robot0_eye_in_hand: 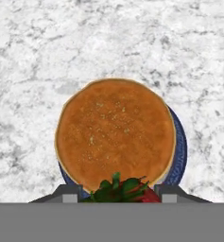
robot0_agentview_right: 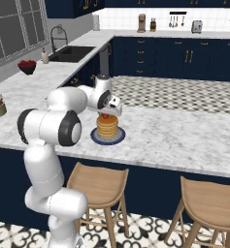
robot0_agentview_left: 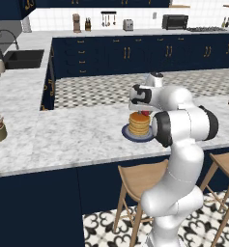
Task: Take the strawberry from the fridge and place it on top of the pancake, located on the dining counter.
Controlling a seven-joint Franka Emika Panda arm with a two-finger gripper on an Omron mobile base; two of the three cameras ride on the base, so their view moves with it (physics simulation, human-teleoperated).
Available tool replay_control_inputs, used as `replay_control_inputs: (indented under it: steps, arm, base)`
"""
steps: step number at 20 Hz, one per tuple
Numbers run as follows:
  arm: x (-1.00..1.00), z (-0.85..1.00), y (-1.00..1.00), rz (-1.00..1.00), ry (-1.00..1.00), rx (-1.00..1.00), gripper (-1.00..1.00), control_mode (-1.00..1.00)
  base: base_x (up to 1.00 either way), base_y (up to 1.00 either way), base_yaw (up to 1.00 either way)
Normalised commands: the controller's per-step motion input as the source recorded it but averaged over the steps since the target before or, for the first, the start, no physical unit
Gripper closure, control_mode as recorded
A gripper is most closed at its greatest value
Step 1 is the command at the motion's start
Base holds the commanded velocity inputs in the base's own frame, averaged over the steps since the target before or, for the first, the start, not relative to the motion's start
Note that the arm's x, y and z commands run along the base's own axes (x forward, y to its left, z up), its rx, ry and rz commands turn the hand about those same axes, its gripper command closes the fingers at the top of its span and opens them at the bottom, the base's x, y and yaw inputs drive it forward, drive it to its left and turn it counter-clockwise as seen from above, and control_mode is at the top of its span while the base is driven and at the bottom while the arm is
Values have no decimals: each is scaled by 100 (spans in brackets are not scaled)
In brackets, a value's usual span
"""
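One strawberry, seemingly between jaws, above pancake

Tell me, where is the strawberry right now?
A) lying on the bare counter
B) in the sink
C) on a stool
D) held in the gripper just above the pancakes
D: the strawberry sits between the fingers of the gripper, right over the pancakes on the blue plate.

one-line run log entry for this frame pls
phase: place | gripper: shut on strawberry, above pancake | pancake: on blue plate, dining counter | strawberry not yet released
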Motion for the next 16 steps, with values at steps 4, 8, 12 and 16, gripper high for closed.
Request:
replay_control_inputs:
  steps: [4,8,12,16]
  arm:
    - [15,-17,0,7,2,-1,100,-100]
    - [14,-3,-1,6,0,0,100,-100]
    - [4,-1,0,3,1,0,100,-100]
    - [23,0,0,0,3,-1,100,-100]
  base:
    - [0,0,0]
    - [0,0,0]
    - [0,0,0]
    - [0,0,0]
